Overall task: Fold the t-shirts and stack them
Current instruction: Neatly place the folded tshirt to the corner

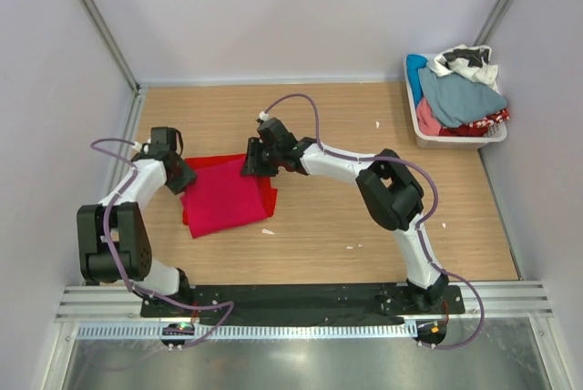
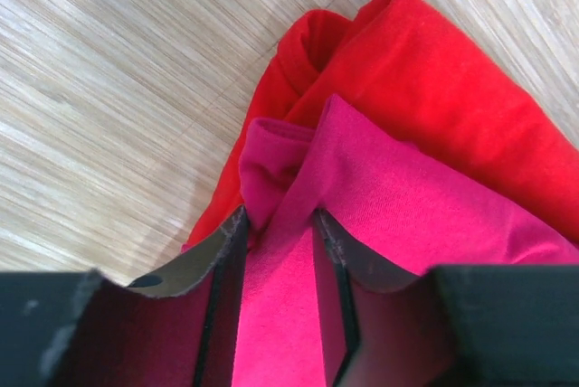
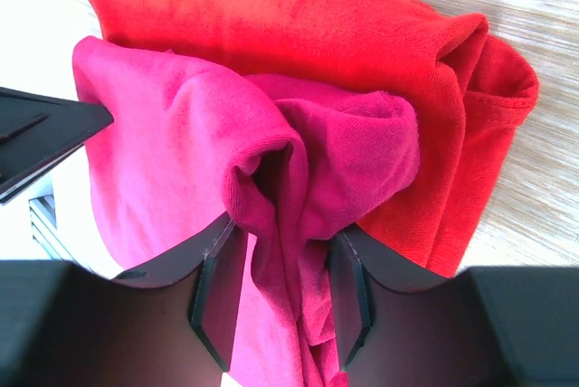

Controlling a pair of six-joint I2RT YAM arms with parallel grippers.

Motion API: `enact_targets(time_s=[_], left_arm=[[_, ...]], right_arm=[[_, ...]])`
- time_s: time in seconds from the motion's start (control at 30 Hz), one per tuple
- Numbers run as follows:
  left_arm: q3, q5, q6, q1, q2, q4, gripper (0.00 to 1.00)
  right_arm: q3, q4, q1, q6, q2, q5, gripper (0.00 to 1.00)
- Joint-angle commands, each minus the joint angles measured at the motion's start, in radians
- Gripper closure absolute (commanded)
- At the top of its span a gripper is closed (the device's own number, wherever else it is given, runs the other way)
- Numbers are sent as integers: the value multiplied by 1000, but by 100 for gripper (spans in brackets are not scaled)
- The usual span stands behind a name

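There are no words, numbers, brand names or signs to read here. The crimson t-shirt (image 2: 407,215) between the fingers of the left pincer (image 2: 280,224) is plain cloth with no print. The scarlet t-shirt (image 2: 434,80) just past that pincer's tips is plain too. At the right pincer (image 3: 282,233), both shirts show only bare cloth. The clothes in the basket (image 1: 455,141), well away from both pincers, look too small to show any letters.
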Motion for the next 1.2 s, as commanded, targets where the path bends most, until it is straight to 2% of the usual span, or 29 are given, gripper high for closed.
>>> enact_targets(time_s=[0.0,0.13,0.27,0.37,0.47,0.5,0.57,0.87,1.03,1.17], left_arm=[[20,-12,8,2,12,28,65],[17,-7,12,2,15,41,77],[9,-7,28,1,9,62,100],[6,-12,34,2,-3,67,100],[6,-15,34,1,-26,61,100],[4,-19,31,2,-33,59,100],[3,-22,28,2,-52,55,100],[-17,14,29,2,-229,111,100],[24,56,28,1,-206,111,100],[49,77,32,1,-162,128,100]], right_arm=[[8,29,-2,-14,-37,5,55],[8,32,-2,-17,-34,2,57],[5,53,-2,-29,-31,-11,58],[8,61,-2,-37,-27,-6,62],[11,73,-2,-44,-28,-6,79],[10,85,-2,-46,-28,-3,90],[10,92,-1,-58,-37,5,98],[-49,142,-2,-99,-137,58,99],[-150,236,-1,-98,-191,71,99],[-153,230,-1,-106,-194,87,99]])
